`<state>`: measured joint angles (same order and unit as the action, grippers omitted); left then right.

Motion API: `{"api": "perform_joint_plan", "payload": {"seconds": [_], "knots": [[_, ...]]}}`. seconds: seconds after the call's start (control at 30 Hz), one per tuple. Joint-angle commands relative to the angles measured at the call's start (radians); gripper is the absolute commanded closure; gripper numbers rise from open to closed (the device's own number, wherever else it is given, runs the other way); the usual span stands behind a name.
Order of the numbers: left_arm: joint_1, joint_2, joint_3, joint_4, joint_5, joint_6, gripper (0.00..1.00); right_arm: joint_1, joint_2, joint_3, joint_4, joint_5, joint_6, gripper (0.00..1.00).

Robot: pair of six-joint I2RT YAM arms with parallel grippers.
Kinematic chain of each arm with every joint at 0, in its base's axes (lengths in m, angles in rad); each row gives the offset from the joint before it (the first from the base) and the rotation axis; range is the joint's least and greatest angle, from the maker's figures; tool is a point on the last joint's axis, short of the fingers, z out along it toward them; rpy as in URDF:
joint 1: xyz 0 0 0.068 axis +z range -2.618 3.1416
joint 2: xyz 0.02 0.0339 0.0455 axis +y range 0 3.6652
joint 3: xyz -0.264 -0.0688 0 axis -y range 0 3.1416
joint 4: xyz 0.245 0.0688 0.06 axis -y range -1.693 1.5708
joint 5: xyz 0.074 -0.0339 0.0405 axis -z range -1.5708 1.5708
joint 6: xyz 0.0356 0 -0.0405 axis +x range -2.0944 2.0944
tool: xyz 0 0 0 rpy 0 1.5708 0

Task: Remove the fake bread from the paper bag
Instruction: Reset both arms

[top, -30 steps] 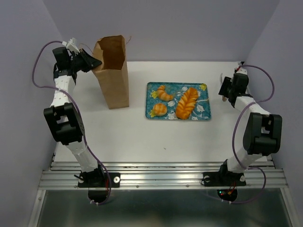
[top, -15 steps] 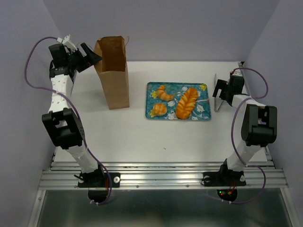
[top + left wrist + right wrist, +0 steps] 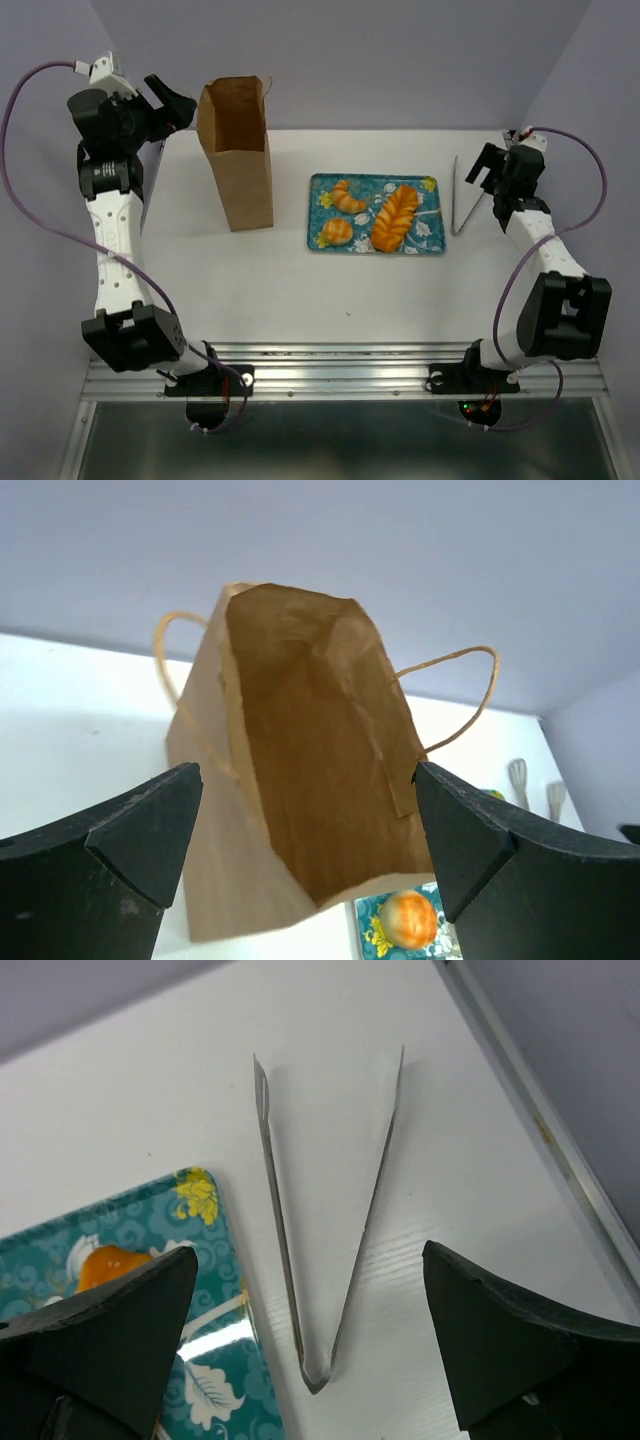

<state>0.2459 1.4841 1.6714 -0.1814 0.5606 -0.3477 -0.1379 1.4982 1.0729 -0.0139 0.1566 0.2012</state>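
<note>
Fake bread (image 3: pixel 396 217) is sitting on the tray (image 3: pixel 430 183), out of the upright paper bag (image 3: pixel 238 160); left fingers (image 3: pixel 120 860) and right fingers (image 3: pixel 100 1330) are hanging apart, empty, clear of the bag and the tongs (image 3: pixel 456 195).

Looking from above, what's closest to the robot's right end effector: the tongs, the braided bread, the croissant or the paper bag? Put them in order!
From the right end effector:
1. Tongs, on the table just beside it.
2. Braided loaf, right side of the tray.
3. Croissant, left side of the tray.
4. Paper bag, standing far off on the left.
</note>
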Motion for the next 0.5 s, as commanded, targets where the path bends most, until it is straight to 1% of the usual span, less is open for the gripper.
{"api": "perform_joint_plan", "payload": {"seconds": [0.0, 0.03, 0.07, 0.1, 0.13, 0.17, 0.27, 0.33, 0.47], "knots": [[-0.002, -0.193, -0.161, -0.01, -0.233, -0.01, 0.01, -0.008, -0.139, -0.034, -0.093, 0.128, 0.117, 0.0], [-0.002, -0.235, -0.206, -0.007, -0.279, -0.02, 0.01, -0.008, -0.165, -0.04, -0.11, 0.15, 0.139, 0.0], [-0.002, -0.314, -0.247, -0.001, -0.365, -0.034, 0.01, -0.008, -0.214, -0.048, -0.141, 0.165, 0.154, 0.0], [-0.002, -0.352, -0.293, 0.003, -0.401, -0.049, 0.01, -0.008, -0.237, -0.06, -0.156, 0.196, 0.19, 0.0], [0.0, -0.39, -0.379, 0.013, -0.451, -0.074, 0.01, -0.008, -0.259, -0.068, -0.17, 0.207, 0.21, 0.0], [-0.002, -0.453, -0.418, 0.028, -0.476, -0.085, 0.01, -0.008, -0.282, -0.077, -0.181, 0.21, 0.225, 0.0], [0.0, -0.519, -0.492, 0.019, -0.531, -0.094, 0.01, -0.008, -0.367, -0.109, -0.182, 0.221, 0.285, 0.0], [-0.002, -0.536, -0.496, 0.002, -0.548, -0.094, 0.01, -0.008, -0.423, -0.123, -0.175, 0.233, 0.311, 0.0], [-0.002, -0.558, -0.512, 0.005, -0.55, -0.094, 0.01, -0.008, -0.472, -0.13, -0.164, 0.204, 0.311, 0.0]]}}
